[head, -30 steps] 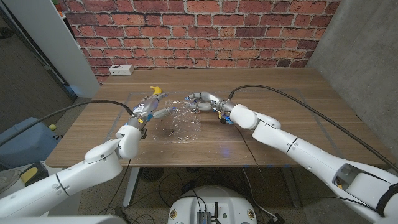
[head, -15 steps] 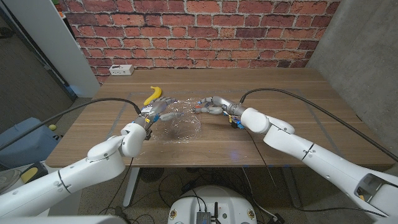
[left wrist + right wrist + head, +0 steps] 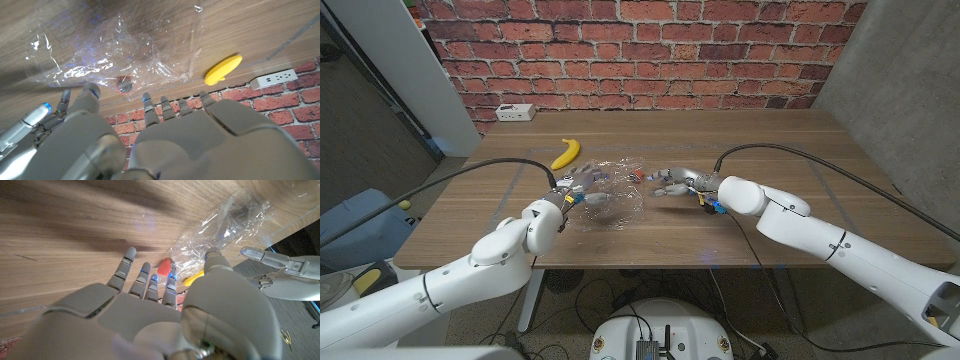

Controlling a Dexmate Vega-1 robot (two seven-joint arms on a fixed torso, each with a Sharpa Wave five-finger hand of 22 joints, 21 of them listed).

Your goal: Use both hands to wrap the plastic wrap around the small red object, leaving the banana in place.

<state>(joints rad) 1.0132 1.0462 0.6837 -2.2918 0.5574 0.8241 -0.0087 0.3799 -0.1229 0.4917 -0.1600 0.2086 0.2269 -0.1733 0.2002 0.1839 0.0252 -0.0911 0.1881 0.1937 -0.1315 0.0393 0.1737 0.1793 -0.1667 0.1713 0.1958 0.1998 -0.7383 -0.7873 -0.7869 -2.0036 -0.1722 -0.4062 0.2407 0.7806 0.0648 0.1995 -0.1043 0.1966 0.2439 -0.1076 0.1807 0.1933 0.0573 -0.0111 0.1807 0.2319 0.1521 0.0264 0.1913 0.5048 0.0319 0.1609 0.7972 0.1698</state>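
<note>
Wooden table (image 3: 770,140): both hands' fingers spread, released, flanking plastic wrap (image 3: 612,196) and red object (image 3: 638,175)

This looks like a robotics lab or test room set up in a plain indoor space. A wooden tabletop (image 3: 770,150) stands against a bare red brick wall (image 3: 640,50), with a grey concrete wall (image 3: 910,80) on the right and a grey floor around it. A white power strip (image 3: 514,112) lies at the far left corner of the tabletop. Loose black cables (image 3: 590,290) run across the floor underneath, and cables (image 3: 810,165) trail from the robot's arms.
</note>
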